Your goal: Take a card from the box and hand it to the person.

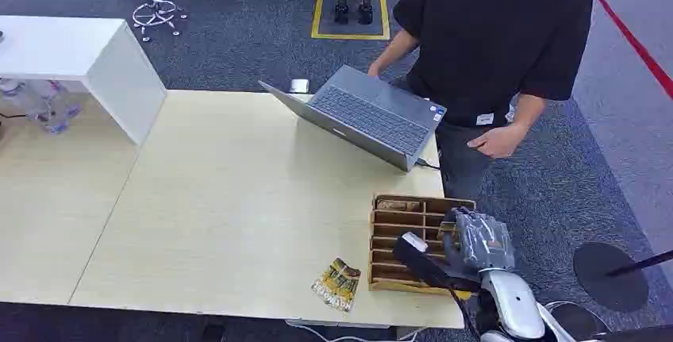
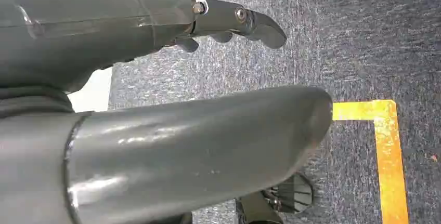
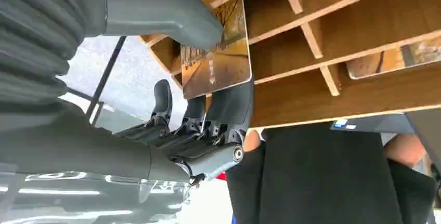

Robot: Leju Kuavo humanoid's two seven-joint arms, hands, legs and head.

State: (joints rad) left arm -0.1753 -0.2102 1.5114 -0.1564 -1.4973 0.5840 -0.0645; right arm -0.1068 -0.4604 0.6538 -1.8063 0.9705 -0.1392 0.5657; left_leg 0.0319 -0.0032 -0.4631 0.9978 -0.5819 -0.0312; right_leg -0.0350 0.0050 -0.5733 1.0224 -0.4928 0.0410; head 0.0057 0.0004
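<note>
R hand (image 1: pixel 476 240) sits over the right side of the box (image 1: pixel 397 213), at the table's (image 1: pixel 222 199) near-right corner. Wrist view: thumb on one face of a card (image 3: pixel 216 60), fingers (image 3: pixel 229 107) behind the other, so the card is pinched, its lower part in a slot between dividers (not clear of the box yet). Card stands on edge, long axis running up out of the slot. Person (image 1: pixel 496 32) stands just beyond the box, far side, a hand (image 1: pixel 498 140) low and near, slightly right of the R hand. Next move, prob.: lift straight out along the slot, then reach fwd. Risk: card catching a divider. L hand (image 2: pixel 156 146) hangs over carpet, holds nothing; fingers look loosely apart. Loose cards (image 1: pixel 337 284) lie on the table left of the box. Laptop (image 1: pixel 365 116) open beyond.
</note>
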